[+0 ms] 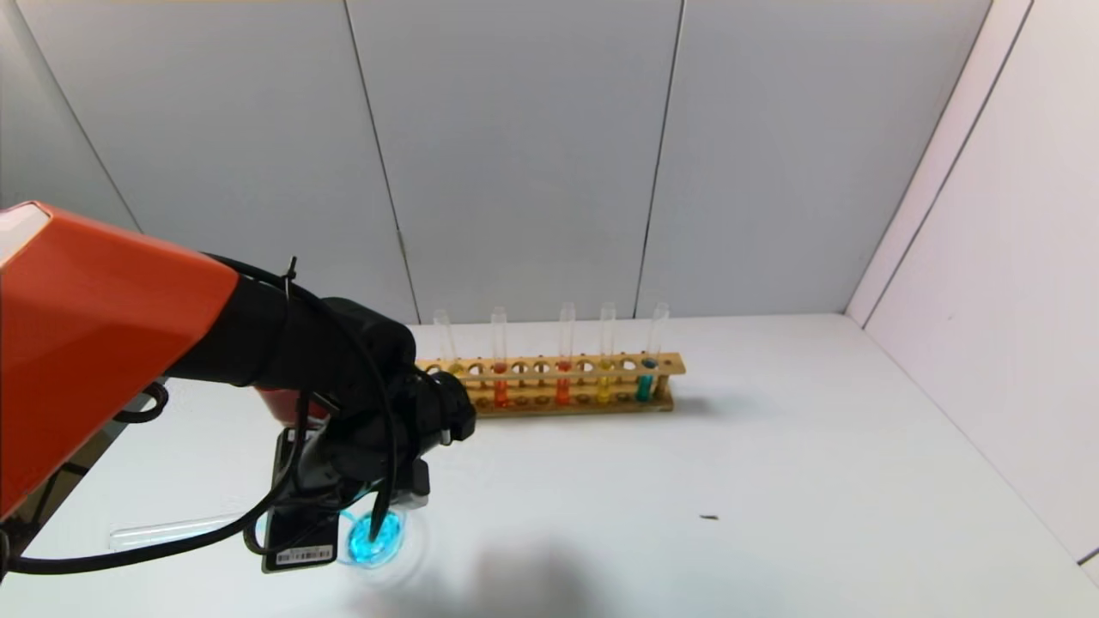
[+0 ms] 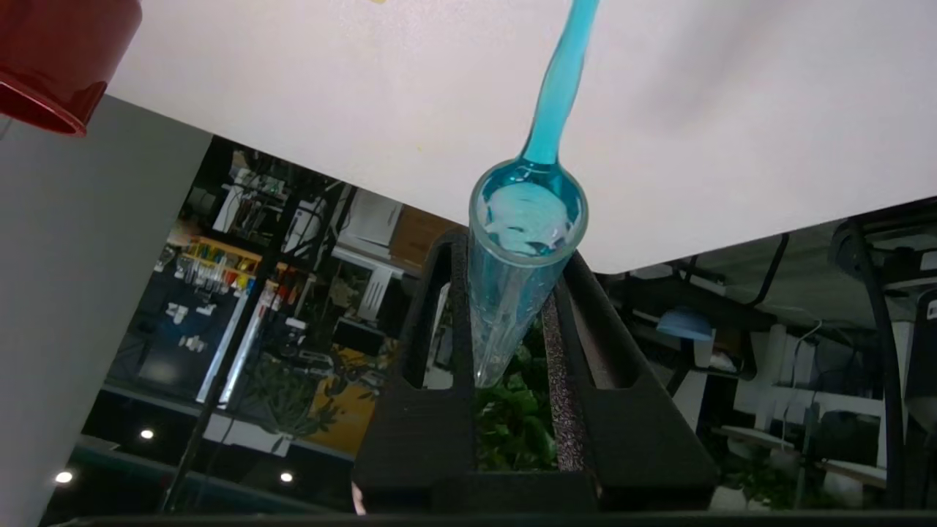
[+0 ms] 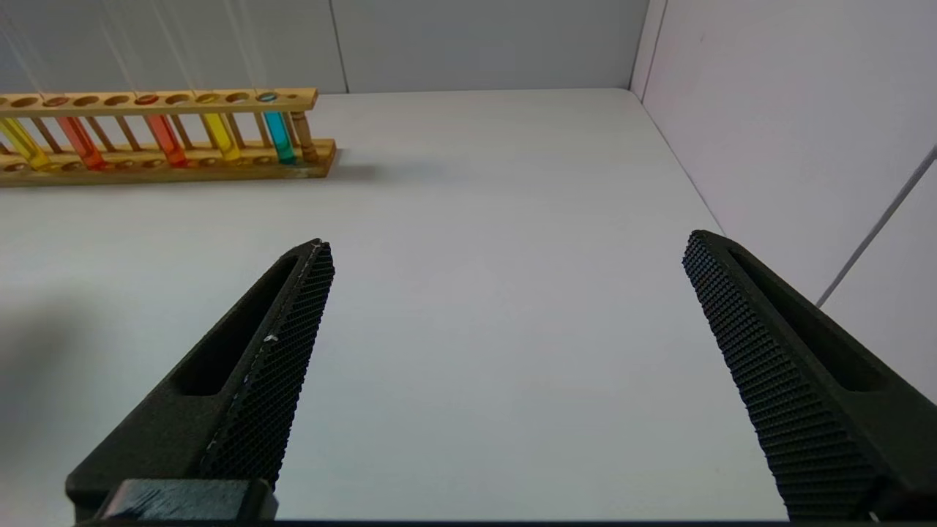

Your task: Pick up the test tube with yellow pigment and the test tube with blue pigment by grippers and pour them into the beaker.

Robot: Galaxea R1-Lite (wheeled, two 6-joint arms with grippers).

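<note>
My left gripper [image 1: 378,463] hangs over the beaker [image 1: 375,539] near the table's front left. In the left wrist view it [image 2: 512,252] is shut on the test tube with blue pigment [image 2: 512,307], tipped mouth down. A blue stream [image 2: 558,80] runs out of its mouth. The beaker holds bright blue liquid. A test tube with yellow pigment [image 1: 605,382] and another blue tube [image 1: 646,382] stand in the wooden rack [image 1: 549,403]. My right gripper [image 3: 506,245] is open and empty above bare table; it is out of the head view.
The rack also holds orange-red tubes [image 1: 500,386] and a second yellow tube [image 3: 22,143]. A dark red cup [image 2: 58,58] stands behind my left arm. The clear tube [image 1: 172,530] at the front left is the one in my left gripper. A wall borders the table's right side.
</note>
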